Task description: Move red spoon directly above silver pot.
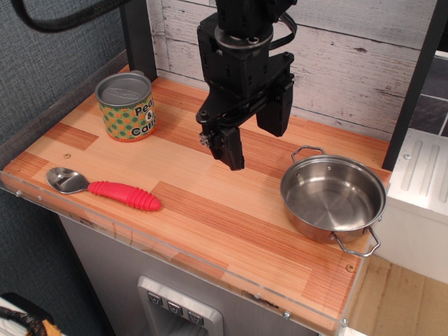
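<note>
The red spoon (105, 187) lies flat near the front left edge of the wooden table, its silver bowl to the left and its ribbed red handle pointing right. The silver pot (333, 196) stands at the right side, empty, with wire loop handles at its back and front. My gripper (253, 136) hangs above the middle of the table between the two, open and empty, its black fingers (231, 148) spread apart. It is well clear of both the spoon and the pot.
A can with a silver top and a green-and-orange dotted label (126, 107) stands at the back left. A clear plastic rim (175, 255) runs along the table's front edge. A white plank wall (350, 63) stands behind, and a black post (413, 91) at the right.
</note>
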### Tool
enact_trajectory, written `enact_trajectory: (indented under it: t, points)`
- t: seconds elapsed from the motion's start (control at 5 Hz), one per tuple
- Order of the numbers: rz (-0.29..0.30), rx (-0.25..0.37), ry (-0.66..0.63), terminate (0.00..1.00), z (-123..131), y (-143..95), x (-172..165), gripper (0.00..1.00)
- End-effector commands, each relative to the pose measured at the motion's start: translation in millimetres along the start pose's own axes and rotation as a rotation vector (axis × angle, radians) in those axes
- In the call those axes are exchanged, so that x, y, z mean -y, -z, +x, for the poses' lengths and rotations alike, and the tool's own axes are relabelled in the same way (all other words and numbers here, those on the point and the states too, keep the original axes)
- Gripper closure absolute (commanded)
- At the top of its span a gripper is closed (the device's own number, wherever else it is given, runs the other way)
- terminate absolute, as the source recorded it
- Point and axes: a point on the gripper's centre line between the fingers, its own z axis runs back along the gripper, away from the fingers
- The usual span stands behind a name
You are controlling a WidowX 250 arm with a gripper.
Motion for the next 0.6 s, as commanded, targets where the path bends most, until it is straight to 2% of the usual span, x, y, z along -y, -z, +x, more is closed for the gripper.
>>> enact_trajectory:
  t: [0.0,0.2,0.4]
  points:
    - [0.0,0.0,0.0,0.0,0,0,0,0.0]
    - [-0.004,0.048,-0.237,0.0,23,4,-4,0.0]
    - [0.006,0.095,-0.399,0.0,53,10,-15,0.0]
